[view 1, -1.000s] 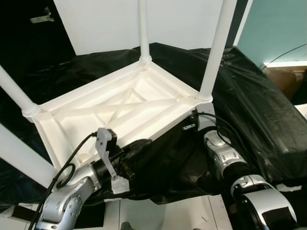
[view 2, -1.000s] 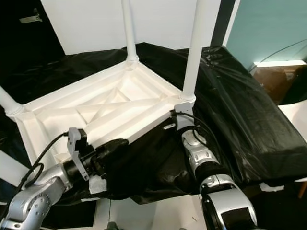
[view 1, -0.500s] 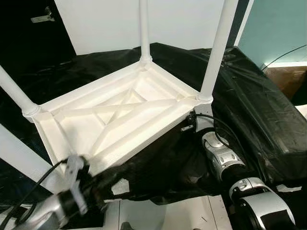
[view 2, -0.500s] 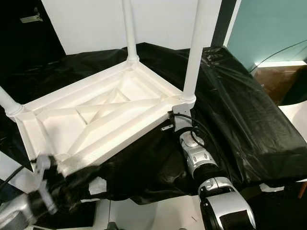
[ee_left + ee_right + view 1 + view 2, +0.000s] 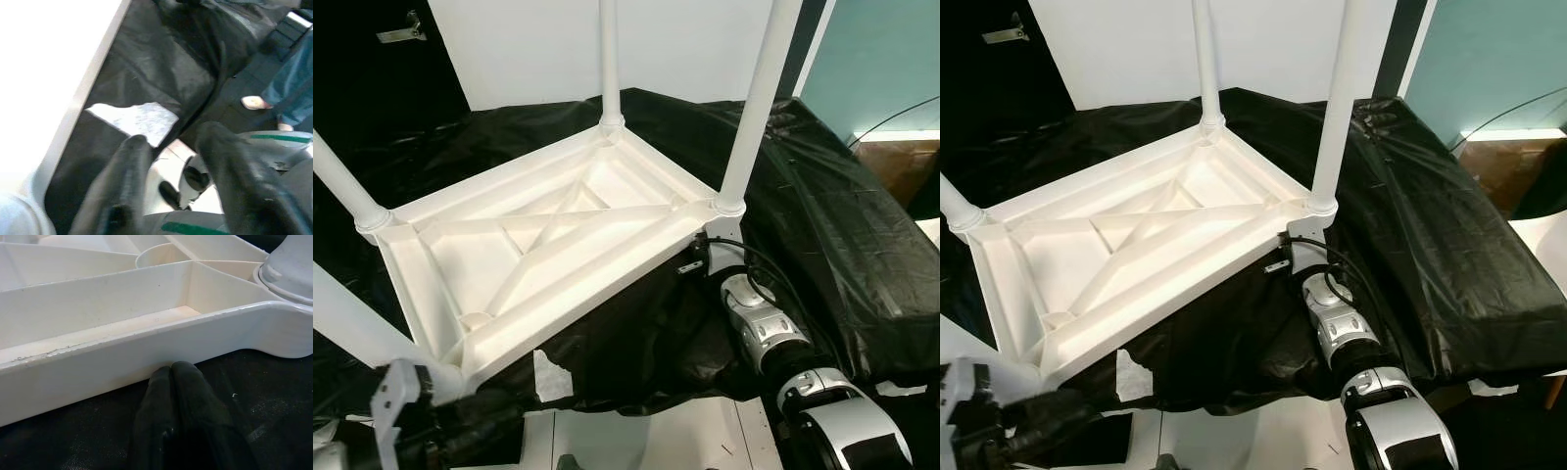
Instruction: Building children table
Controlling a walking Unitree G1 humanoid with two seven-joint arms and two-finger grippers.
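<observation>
On crinkled black sheet (image 5: pixel 822 206): ribbed white table (image 5: pixel 548 235); right gripper (image 5: pixel 171 374) closed, left gripper (image 5: pixel 168 147) parted.

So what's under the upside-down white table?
A crinkly black plastic sheet lies under the white table, with the right tool pressed shut against the table's rim. Whatever's beneath the sheet is covered.

The two eye views are bright and mostly sharp. Light falls from above on the white table (image 5: pixel 548 235), and the black sheet (image 5: pixel 822 206) shines in small wrinkly spots. The lower left corner is dark and blurry. In the left wrist view the upper left is washed out to plain white, and the fingers (image 5: pixel 127 186) look soft and smeared. The right wrist view is clear and evenly lit, with its fingers (image 5: pixel 171 416) dark.
</observation>
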